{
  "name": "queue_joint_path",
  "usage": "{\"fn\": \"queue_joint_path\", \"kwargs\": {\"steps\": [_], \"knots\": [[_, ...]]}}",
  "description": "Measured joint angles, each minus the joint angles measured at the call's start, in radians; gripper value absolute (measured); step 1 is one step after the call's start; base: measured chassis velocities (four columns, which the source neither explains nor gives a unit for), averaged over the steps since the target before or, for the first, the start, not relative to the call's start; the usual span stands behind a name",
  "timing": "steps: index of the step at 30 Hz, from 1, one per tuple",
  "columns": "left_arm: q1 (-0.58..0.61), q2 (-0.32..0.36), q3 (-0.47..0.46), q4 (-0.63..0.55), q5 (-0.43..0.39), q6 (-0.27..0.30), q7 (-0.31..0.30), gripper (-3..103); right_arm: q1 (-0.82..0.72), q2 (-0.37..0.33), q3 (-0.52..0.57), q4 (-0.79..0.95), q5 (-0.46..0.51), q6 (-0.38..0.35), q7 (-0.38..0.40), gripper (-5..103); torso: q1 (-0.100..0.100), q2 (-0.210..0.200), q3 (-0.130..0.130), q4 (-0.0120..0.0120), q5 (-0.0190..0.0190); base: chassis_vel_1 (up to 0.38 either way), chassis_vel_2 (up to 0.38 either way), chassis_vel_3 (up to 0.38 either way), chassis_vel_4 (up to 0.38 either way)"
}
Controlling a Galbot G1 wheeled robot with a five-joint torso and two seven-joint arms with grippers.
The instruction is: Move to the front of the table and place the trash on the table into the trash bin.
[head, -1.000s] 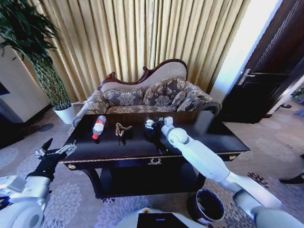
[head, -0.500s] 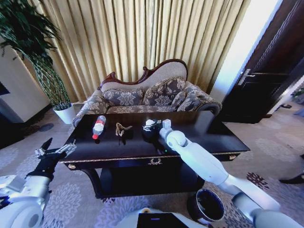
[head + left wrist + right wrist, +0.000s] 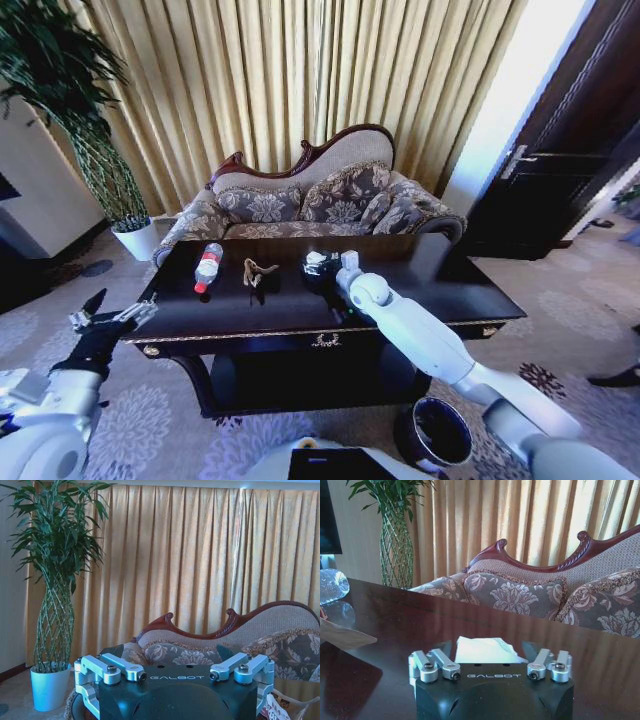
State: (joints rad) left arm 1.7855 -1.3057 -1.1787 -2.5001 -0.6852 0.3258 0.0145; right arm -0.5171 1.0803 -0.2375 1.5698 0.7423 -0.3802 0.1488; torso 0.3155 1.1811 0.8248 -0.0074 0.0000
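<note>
The table (image 3: 440,285) stands right in front of me, dark and glossy. On it lie a clear bottle (image 3: 207,267) with a red label, a tan wrapper scrap (image 3: 257,270) and a white paper wad (image 3: 482,650). My right gripper (image 3: 320,268) rests low on the tabletop, open, with the wad between its fingers (image 3: 443,648). The bottle (image 3: 330,585) and wrapper (image 3: 345,636) lie off to its side. My left gripper (image 3: 110,318) hangs open in the air beside the table's left end. The trash bin (image 3: 438,432) stands on the carpet by the table's front right, under my right arm.
A patterned sofa (image 3: 310,205) stands behind the table in front of gold curtains. A tall plant in a white pot (image 3: 137,240) is at the back left. A dark door (image 3: 570,170) is at the right. Carpet lies open around the table's front.
My right gripper has slid a little to the left along the tabletop at the wad. My left arm has stayed put.
</note>
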Motion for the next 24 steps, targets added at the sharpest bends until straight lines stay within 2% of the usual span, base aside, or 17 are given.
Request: {"fn": "queue_joint_path", "kwargs": {"steps": [1, 2, 4, 5, 8, 10, 13, 14, 16, 17, 20, 24], "knots": [[0.0, -0.003, 0.002, 0.0, 0.0, 0.0, 0.0, 100, 0.0, 0.002, -0.001, -0.003, -0.003, 0.007, 0.0, 75, 0.0, 0.0, 0.0, 0.0, -0.0001, 0.0, 0.0, 0.0, 0.0], [0.0, -0.003, 0.002, 0.0, 0.0, 0.0, 0.0, 100, 0.0, 0.002, -0.001, -0.003, -0.003, 0.007, 0.0, 75, 0.0, 0.0, 0.0, 0.0, -0.0001, 0.0, 0.0, 0.0, 0.0], [0.005, -0.008, 0.004, 0.0, 0.001, -0.002, 0.0, 100, -0.001, 0.002, -0.001, -0.007, -0.006, 0.015, 0.0, 64, 0.0, 0.0, 0.0, 0.0, 0.0, 0.0, 0.0, 0.0, 0.0], [0.005, -0.008, 0.004, 0.0, 0.001, -0.002, 0.0, 100, -0.001, 0.002, -0.001, -0.007, -0.006, 0.015, 0.0, 64, 0.0, 0.0, 0.0, 0.0, 0.0, 0.0, 0.0, 0.0, 0.0], [0.006, -0.006, 0.002, 0.0, 0.001, -0.004, 0.0, 100, -0.003, -0.002, 0.002, -0.007, -0.007, 0.017, 0.0, 47, 0.0, 0.0, 0.0, 0.0, 0.0, 0.0, 0.0, 0.0, 0.0], [0.005, -0.005, 0.002, 0.0, 0.001, -0.004, 0.0, 100, -0.004, -0.003, 0.004, -0.007, -0.007, 0.018, 0.0, 47, 0.0, 0.0, 0.0, 0.0, 0.0, 0.0, 0.0, 0.0, 0.0], [0.005, -0.004, 0.002, 0.0, 0.001, -0.007, 0.0, 100, -0.01, -0.008, 0.01, -0.003, -0.006, 0.019, 0.0, 31, 0.0, 0.0, 0.0, 0.0, 0.0, 0.0, 0.0, 0.0, 0.0], [0.005, -0.004, 0.002, 0.0, 0.001, -0.007, 0.0, 100, -0.01, -0.008, 0.01, -0.003, -0.006, 0.019, 0.0, 31, 0.0, 0.0, 0.0, 0.0, 0.0, 0.0, 0.0, 0.0, 0.0], [0.005, -0.004, 0.002, 0.0, 0.001, -0.01, 0.0, 100, -0.013, -0.013, 0.012, -0.001, -0.006, 0.02, 0.0, 20, 0.0, 0.0, 0.0, 0.0, 0.0, 0.0, 0.0, 0.0, 0.0], [0.005, -0.004, 0.002, 0.0, 0.001, -0.01, 0.0, 100, -0.013, -0.013, 0.012, -0.001, -0.006, 0.02, 0.0, 20, 0.0, 0.0, 0.0, 0.0, 0.0, 0.0, 0.0, 0.0, 0.0], [0.005, -0.006, 0.003, 0.0, 0.002, -0.013, 0.0, 100, -0.016, -0.021, 0.014, 0.003, -0.005, 0.023, 0.001, 4, 0.0, 0.0, 0.0, 0.0, 0.0, 0.0, 0.0, 0.0, 0.0], [0.004, -0.013, 0.011, 0.0, 0.006, -0.015, 0.001, 100, -0.019, -0.029, 0.021, 0.011, -0.003, 0.024, 0.001, 1, 0.0, 0.0, 0.0, 0.0, 0.0, 0.0, 0.0, 0.0, 0.0]]}}
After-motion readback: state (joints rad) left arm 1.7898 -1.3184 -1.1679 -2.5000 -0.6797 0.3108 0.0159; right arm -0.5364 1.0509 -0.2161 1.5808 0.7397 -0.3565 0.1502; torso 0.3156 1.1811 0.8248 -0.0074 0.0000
